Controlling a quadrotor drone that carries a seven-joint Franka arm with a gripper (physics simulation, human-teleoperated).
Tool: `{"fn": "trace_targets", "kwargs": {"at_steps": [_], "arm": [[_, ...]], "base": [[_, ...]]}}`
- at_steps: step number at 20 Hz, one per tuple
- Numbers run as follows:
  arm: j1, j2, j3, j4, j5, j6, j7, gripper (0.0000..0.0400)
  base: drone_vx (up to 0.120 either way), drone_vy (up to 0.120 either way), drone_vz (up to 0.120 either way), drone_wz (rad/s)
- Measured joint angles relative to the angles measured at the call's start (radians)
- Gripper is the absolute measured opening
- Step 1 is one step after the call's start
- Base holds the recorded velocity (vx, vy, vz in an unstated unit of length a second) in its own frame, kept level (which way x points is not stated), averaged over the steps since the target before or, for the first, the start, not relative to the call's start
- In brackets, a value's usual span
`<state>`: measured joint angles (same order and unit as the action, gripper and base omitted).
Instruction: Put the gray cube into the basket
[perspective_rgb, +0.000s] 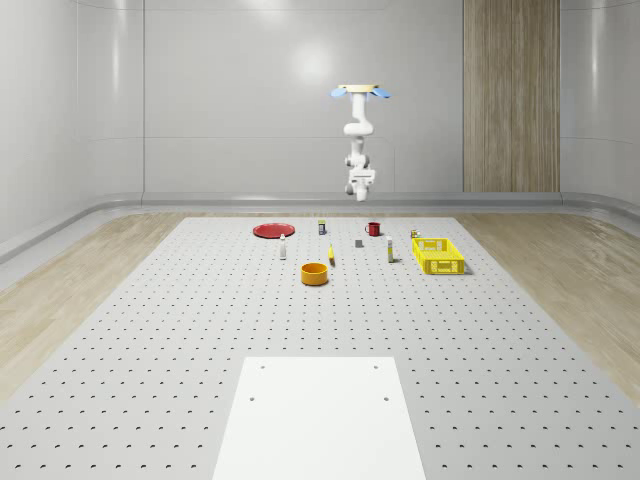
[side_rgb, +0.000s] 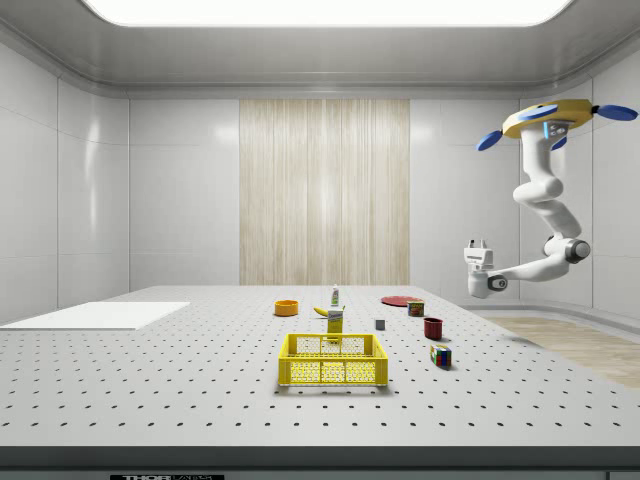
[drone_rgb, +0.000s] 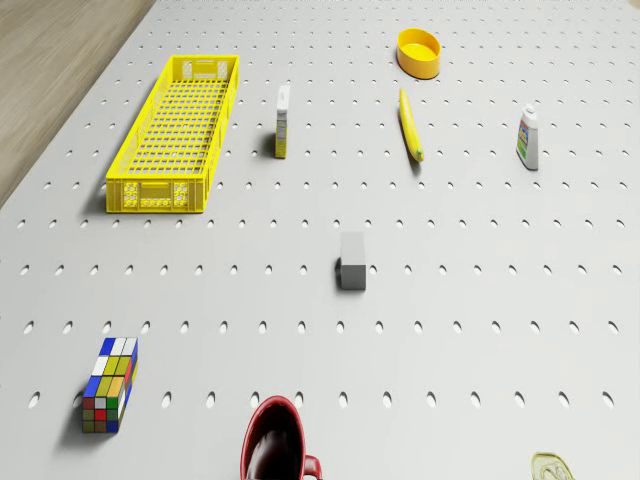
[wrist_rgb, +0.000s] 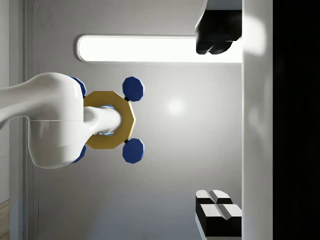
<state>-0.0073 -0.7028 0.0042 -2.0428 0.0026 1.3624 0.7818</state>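
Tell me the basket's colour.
Yellow; the basket shows best in the drone view.

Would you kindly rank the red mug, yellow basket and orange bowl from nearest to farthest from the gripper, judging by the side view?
1. Red mug: on the table at the side view's right, below the gripper.
2. Yellow basket: middle, toward the front.
3. Orange bowl: left of the basket, farther back.

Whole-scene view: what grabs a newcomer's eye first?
The drone hovering high above the far end of the perforated table, its white arm curling down to the gripper, well above the objects. Next, the yellow basket at the view's right, with the small gray cube left of it.
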Motion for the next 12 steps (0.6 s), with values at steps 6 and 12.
{"fn": "trace_targets", "kwargs": {"at_steps": [6, 12], "arm": [[-0.001, -0.002, 0.001, -0.001, 0.000, 0.003, 0.000, 0.0400], [-0.001, -0.005, 0.002, -0.003, -0.001, 0.007, 0.000, 0.0400]], "base": [[0.120, -0.120, 0.000, 0.000], [0.120, -0.087, 0.000, 0.000]]}}
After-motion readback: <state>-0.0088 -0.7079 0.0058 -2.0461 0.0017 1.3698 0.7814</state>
